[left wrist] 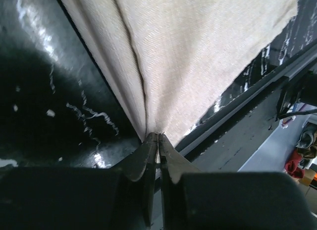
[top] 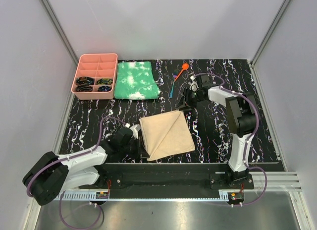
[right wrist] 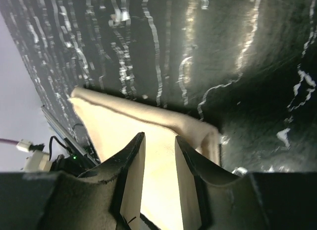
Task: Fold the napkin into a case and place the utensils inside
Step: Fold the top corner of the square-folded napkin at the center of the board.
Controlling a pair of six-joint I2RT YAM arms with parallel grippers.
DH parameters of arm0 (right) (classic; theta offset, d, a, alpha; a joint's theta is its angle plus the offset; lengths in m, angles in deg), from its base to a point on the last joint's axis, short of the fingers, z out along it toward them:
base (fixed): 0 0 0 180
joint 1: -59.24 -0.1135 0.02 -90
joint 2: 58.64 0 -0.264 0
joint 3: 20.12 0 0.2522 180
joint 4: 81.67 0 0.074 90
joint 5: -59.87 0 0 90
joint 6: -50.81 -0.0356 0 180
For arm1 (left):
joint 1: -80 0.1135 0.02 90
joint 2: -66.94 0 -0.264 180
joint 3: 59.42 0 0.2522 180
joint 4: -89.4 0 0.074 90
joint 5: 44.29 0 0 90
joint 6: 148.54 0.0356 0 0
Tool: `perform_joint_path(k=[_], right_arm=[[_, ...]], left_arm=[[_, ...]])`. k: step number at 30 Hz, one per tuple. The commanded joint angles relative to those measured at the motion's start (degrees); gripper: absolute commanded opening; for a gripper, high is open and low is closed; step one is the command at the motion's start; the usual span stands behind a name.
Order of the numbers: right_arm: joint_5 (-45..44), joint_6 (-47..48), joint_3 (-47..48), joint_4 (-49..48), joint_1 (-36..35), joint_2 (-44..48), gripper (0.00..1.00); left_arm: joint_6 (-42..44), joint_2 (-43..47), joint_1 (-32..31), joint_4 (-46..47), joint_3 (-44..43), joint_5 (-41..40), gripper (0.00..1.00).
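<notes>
Napkin [top: 166, 135], tan and folded along a diagonal, lies flat in the middle of the black marbled desk [top: 213, 131]. Left gripper [left wrist: 157, 141] pinches its left corner, jaws closed tight on the cloth. Right gripper [right wrist: 159, 141] hovers over the far-right corner, jaws parted, holding nothing. Orange spoon [top: 182, 70] and blue utensil [top: 172, 88] lie farther back, beside a green cloth [top: 135, 80].

Your overhead view is bright and even: soft light from above, only faint shadows on the marbled mat [top: 213, 136]. On the left wrist cam, the napkin [left wrist: 198, 51] beyond the left pincer [left wrist: 157, 139] is well exposed, while its fingers [left wrist: 138, 164] sit dark and blurry right at the lens. On the right wrist cam you get streaky glare on the mat ahead of the right pincer [right wrist: 159, 143], and the napkin showing between its fingers glows a washed-out yellow.
</notes>
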Motion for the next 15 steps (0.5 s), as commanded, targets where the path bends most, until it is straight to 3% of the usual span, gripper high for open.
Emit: perform_joint_path(k=[1,3,5,7,8,9,10,15], right_arm=[[-0.4,-0.1,1.5,-2.9,-0.4,-4.3,0.39],[-0.5,0.3,2.5,-2.5,-0.4,-5.0,0.39],[-0.8,0.4,3.3,-1.6,-0.4,-4.4,0.40],[-1.5,0.8,3.2,-0.5,-0.5,-2.4,0.41],[-2.1,1.0,3.1,0.2,-0.4,-1.4,0.42],[-2.8,1.5,2.9,1.6,-0.6,-0.2,0.45],[-3.9,1.7,2.4,2.2,-0.6,2.1,0.52],[-6.0,1.5,-1.2,4.8,-1.0,9.9,0.66]], left_arm=[[-0.6,2.8,-0.5,3.7,2.0,1.3,0.11],[0.7,4.2,-0.5,1.8,0.1,1.1,0.12],[2.1,6.4,-0.5,-1.9,-2.8,-1.6,0.23],[4.0,8.2,-0.1,-8.8,-8.5,-6.6,0.39],[4.6,8.6,0.2,-10.5,-10.2,-8.2,0.53],[5.9,8.7,0.8,-12.9,-13.7,-9.5,0.57],[6.6,7.8,3.4,-13.8,-15.3,-10.7,0.59],[10.4,-1.1,13.8,-13.5,-25.2,-7.9,0.60]])
